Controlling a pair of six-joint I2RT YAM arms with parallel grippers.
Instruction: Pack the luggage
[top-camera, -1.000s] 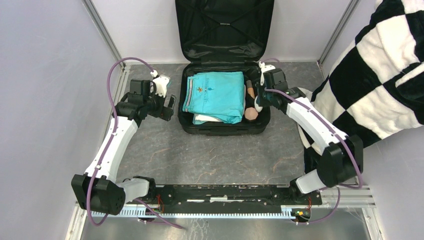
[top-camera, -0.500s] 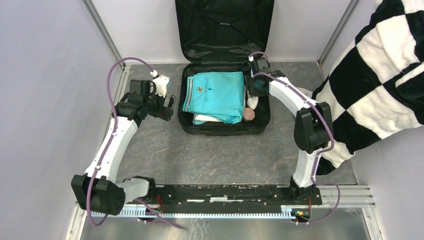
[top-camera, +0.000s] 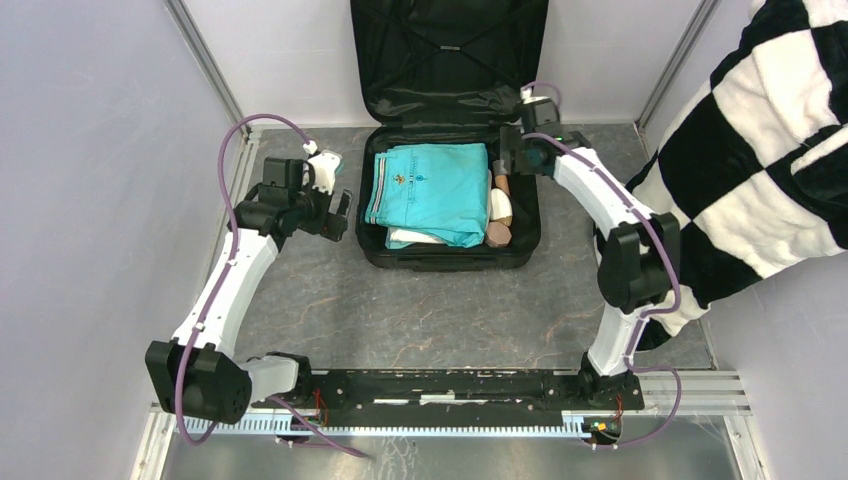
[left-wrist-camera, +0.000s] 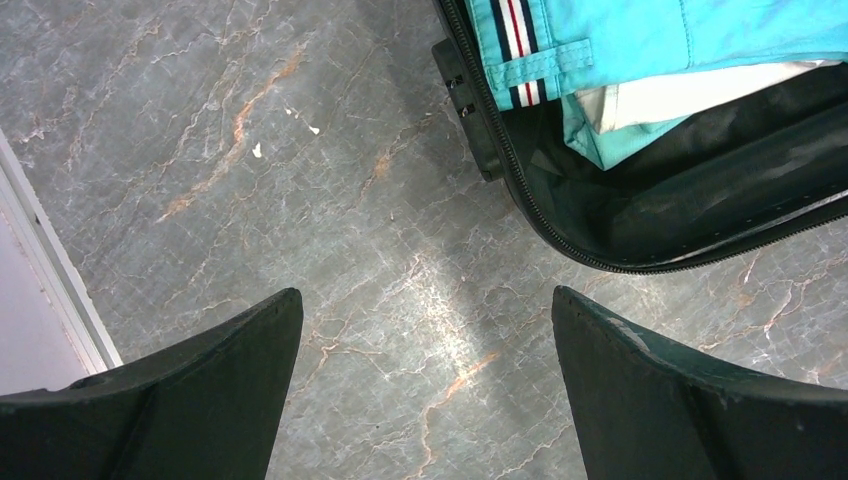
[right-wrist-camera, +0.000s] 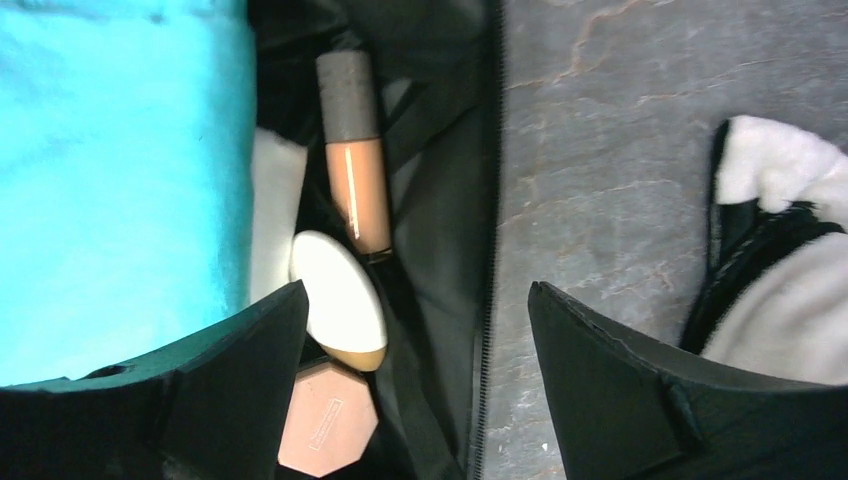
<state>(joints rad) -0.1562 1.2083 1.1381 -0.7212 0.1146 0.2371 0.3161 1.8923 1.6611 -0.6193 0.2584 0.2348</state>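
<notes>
The luggage (top-camera: 450, 258) lies open on the floor with its lid (top-camera: 450, 60) leaning against the back wall. Folded teal clothes (top-camera: 430, 190) fill its left and middle. Along its right side lie a tan tube (right-wrist-camera: 355, 150), a white oval piece (right-wrist-camera: 340, 300) and a pink hexagonal compact (right-wrist-camera: 325, 420). My right gripper (right-wrist-camera: 415, 295) hovers open over that strip, near the far right corner (top-camera: 506, 155), holding nothing. My left gripper (left-wrist-camera: 425, 295) stands open and empty above bare floor, just left of the luggage (top-camera: 338, 215).
A black-and-white checked fleece (top-camera: 760, 150) bulges in from the right, close to the right arm, and its edge (right-wrist-camera: 790, 280) shows in the right wrist view. Walls and metal rails close in the floor on the left, back and right.
My right gripper has opened and let go of the white oval piece, which now lies in the luggage beside the tube. The right arm has drawn back towards the far corner. The left arm is still.
</notes>
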